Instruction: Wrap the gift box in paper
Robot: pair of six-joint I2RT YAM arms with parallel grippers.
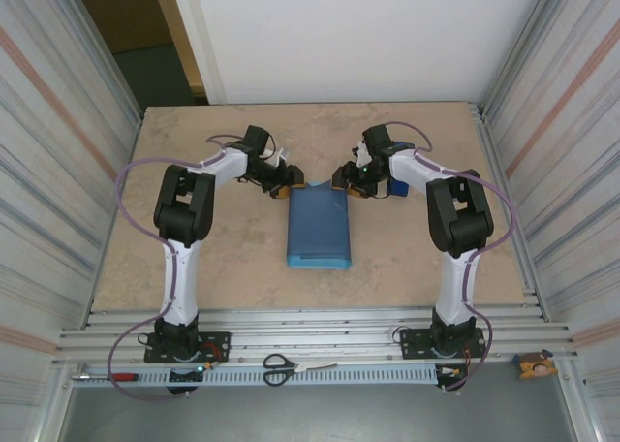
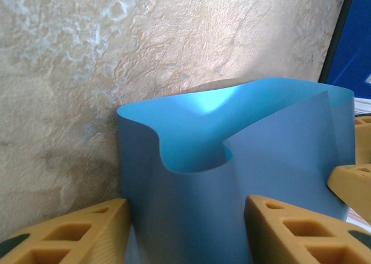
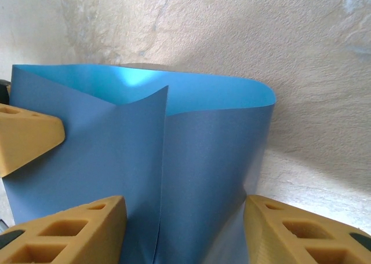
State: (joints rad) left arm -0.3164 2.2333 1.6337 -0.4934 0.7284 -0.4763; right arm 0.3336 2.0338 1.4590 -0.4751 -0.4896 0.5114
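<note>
Our left fingers (image 2: 64, 232) and right fingers (image 3: 64, 229) straddle the open end of the paper (image 1: 319, 229) on the desk (image 1: 242, 263), likely to fold it shut; we cannot tell whether they clamp it.

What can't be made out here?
The gift box: under the paper from above; its folded flaps block both wrist views.
Whether left gripper and right gripper squeeze the paper or just flank it: tiny from above; in wrist views the fingers themselves hide the contact.
A dark blue object: cut by the left wrist view's right edge.
</note>
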